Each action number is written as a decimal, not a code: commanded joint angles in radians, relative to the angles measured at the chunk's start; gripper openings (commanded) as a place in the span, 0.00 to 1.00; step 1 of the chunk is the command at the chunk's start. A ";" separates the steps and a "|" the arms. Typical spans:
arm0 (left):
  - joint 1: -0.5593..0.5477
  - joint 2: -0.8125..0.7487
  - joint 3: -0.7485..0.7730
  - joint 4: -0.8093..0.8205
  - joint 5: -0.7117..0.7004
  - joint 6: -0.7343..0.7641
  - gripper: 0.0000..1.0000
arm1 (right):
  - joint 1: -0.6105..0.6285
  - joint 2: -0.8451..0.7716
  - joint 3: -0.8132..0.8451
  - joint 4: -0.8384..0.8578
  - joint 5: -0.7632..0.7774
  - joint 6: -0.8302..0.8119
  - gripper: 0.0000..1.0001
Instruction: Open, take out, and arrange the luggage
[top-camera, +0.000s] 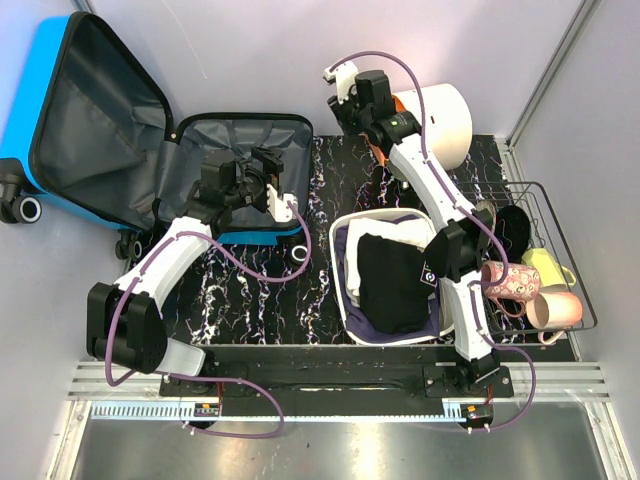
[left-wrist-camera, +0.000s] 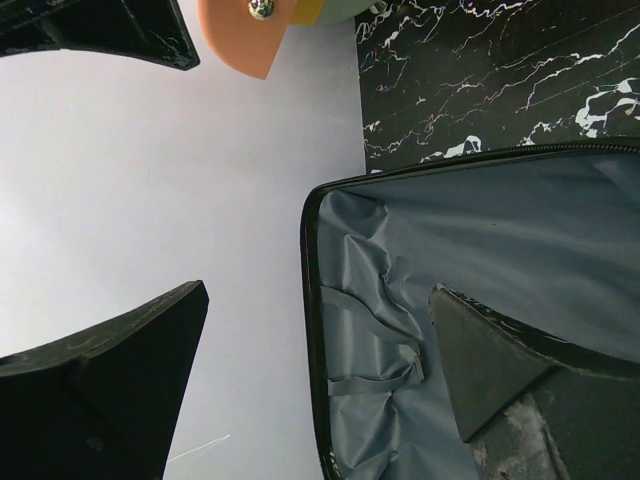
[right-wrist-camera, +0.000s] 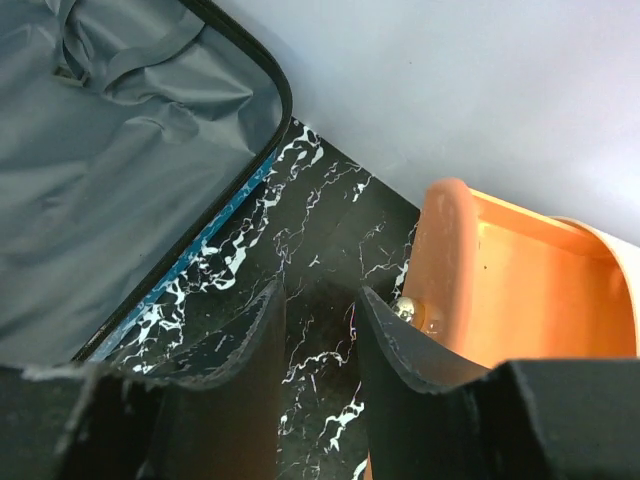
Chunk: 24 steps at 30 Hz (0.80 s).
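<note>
The luggage (top-camera: 95, 110) lies open beneath the left hand (left-wrist-camera: 318, 295), which is spread wide on nothing; going down, it may snag the loose strap (left-wrist-camera: 375, 340). A small drawer unit stands just beside the right hand (right-wrist-camera: 320, 292), half-spread and empty: a careless swing could tip it.

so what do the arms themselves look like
The left arm and right arm both have white shells with black joints and bases. A purple cable loops along each. The fingers are black, tapered and scuffed.
</note>
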 joint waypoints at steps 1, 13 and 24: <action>-0.002 -0.018 0.006 0.011 -0.003 -0.029 0.99 | -0.001 0.000 -0.002 0.016 0.078 -0.005 0.40; -0.011 -0.013 0.008 0.008 -0.010 -0.039 0.99 | -0.050 0.115 0.050 0.045 0.284 -0.067 0.39; -0.014 -0.009 0.005 0.002 -0.004 -0.034 0.99 | -0.136 0.109 0.056 0.142 0.388 -0.053 0.40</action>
